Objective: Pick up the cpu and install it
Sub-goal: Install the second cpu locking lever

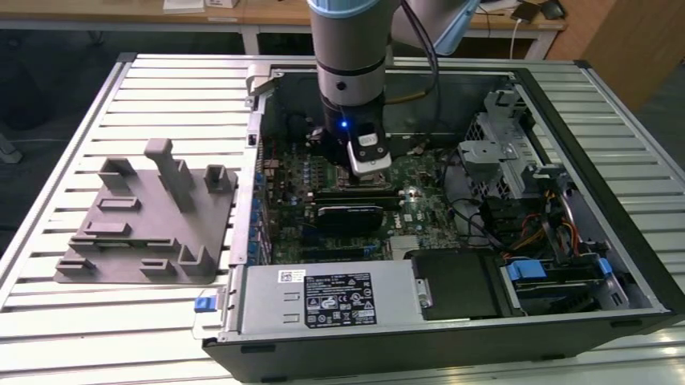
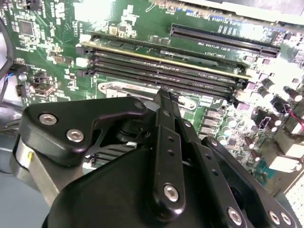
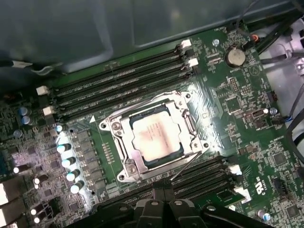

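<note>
The arm hung down into the open computer case (image 1: 450, 200), which lay on its side on the slatted metal surface (image 1: 64, 321), and the gripper (image 1: 370, 164) sat just above the green motherboard (image 1: 428, 172). In the first wrist view the cpu (image 3: 154, 135) lay flat inside the metal socket frame (image 3: 121, 140), its silver top catching the light and looking level with the frame around it. Nothing touched it; the black fingertips (image 3: 164, 197) hovered apart from the chip, over the near edge of the socket. They stood close together in that view, and in the second wrist view the black linkage (image 2: 166, 156) met in one narrow line with nothing between. So the jaws looked clenched and empty, though the very tips were hard to make out.

Rows of dark memory slots (image 3: 118, 85) ran along one side of the socket and more (image 3: 199, 178) along the other. A coin battery (image 3: 234, 57) sat further off on the board.

In the exterior view, the grey plastic fixture block (image 1: 150, 220) rested on the surface on the exterior view's left, well apart from the case. The power supply (image 1: 321, 301) filled the near corner of the case.
</note>
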`<state>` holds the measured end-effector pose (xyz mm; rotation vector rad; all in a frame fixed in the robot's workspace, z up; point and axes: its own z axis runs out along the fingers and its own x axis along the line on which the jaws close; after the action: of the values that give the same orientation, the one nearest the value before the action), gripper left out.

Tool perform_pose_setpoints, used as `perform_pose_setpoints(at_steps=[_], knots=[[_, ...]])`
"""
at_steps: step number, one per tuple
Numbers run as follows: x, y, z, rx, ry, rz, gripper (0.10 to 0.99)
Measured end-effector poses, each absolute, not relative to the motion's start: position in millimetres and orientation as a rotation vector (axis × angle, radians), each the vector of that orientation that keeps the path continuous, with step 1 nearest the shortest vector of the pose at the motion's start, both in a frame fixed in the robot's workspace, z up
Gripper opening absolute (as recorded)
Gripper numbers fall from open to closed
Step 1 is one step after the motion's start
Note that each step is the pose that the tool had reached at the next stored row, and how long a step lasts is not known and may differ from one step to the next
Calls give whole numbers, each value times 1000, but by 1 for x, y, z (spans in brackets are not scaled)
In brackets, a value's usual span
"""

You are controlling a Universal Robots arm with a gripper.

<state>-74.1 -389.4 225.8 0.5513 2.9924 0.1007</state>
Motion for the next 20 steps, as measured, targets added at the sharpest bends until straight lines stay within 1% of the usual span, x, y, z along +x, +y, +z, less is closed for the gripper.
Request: perform_pose_setpoints(at_steps=[12,20], knots=[[-81,-393,218,498,3003,110,106],[-81,-393,216,495,3006,138,106]])
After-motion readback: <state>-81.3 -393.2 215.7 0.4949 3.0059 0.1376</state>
